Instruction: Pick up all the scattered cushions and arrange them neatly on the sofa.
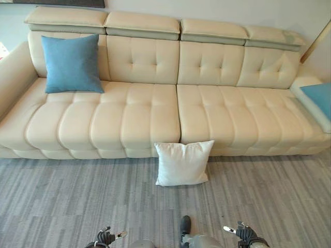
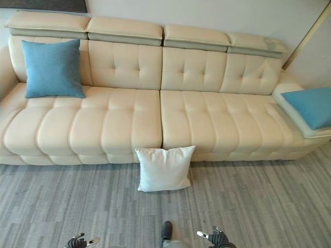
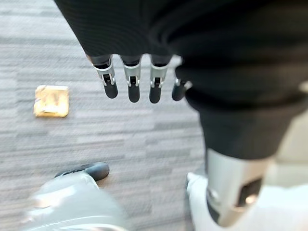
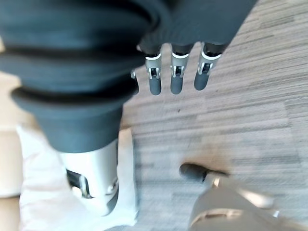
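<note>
White cushion (image 1: 183, 163) on floor against sofa (image 1: 155, 119) front.

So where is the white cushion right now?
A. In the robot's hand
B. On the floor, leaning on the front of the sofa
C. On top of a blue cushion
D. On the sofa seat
B. The white cushion stands on the grey floor, propped against the front of the sofa.

Blue cushion (image 1: 318, 98) at sofa's (image 1: 129, 124) right end cut by frame edge; sofa's left arm cropped too.
</note>
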